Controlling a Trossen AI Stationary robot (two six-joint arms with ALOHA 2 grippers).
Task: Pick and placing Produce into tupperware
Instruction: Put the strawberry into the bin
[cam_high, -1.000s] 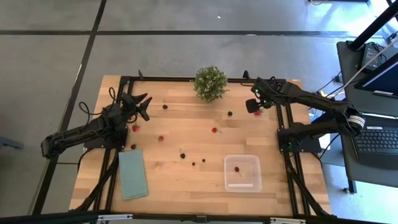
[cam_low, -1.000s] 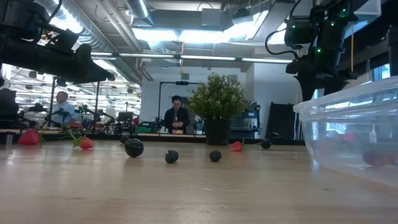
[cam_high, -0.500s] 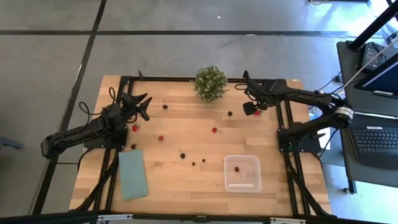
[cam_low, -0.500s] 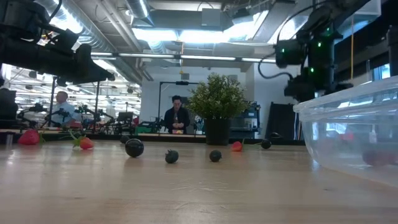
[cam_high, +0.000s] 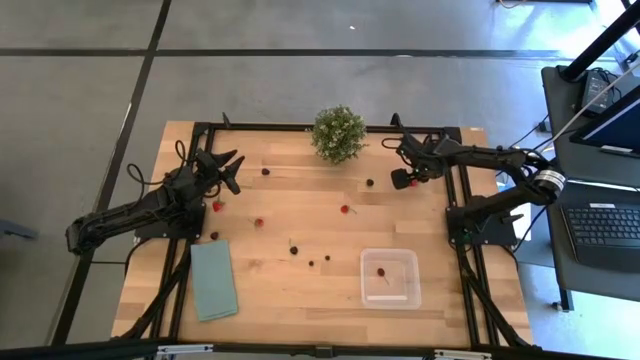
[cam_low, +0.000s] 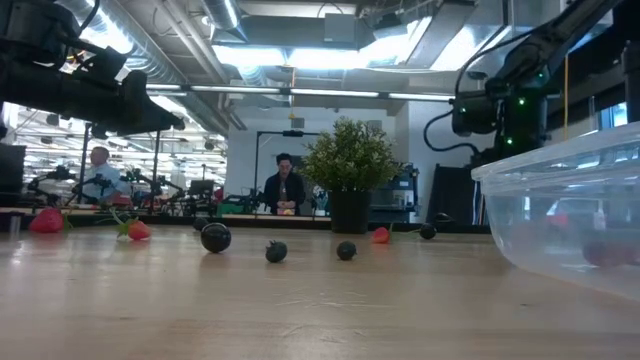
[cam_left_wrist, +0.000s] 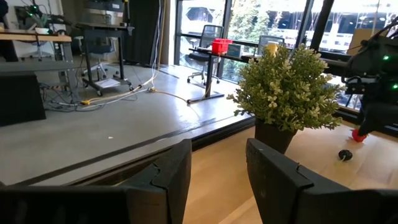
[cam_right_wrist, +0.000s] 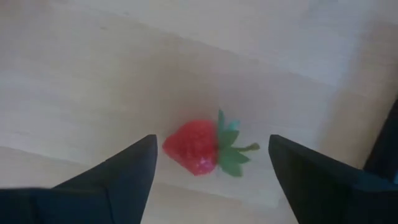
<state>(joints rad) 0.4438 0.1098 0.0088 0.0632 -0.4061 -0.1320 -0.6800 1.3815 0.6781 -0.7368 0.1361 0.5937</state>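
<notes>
Tiny red and dark berries lie scattered on the wooden table (cam_high: 300, 195), among them a dark one (cam_high: 294, 250) and a red one (cam_high: 259, 222). The clear tupperware (cam_high: 390, 278) stands near the front right, with one piece (cam_high: 381, 271) inside. My right gripper (cam_high: 403, 178) is open and low over a red strawberry (cam_right_wrist: 194, 148) at the far right; its fingers stand on either side of the strawberry without touching it. The strawberry lies on its side on the wood. My left gripper (cam_high: 226, 166) is open and empty above the table's far left.
A bushy potted plant (cam_high: 338, 134) stands at the far middle edge. A dark berry (cam_high: 370, 183) lies just left of my right gripper. A flat teal cloth (cam_high: 214, 280) lies at the front left. People show in the room beyond the table (cam_low: 284, 188).
My right gripper has come down toward the table over the red strawberry at the far right, with a small shift toward the near edge.
</notes>
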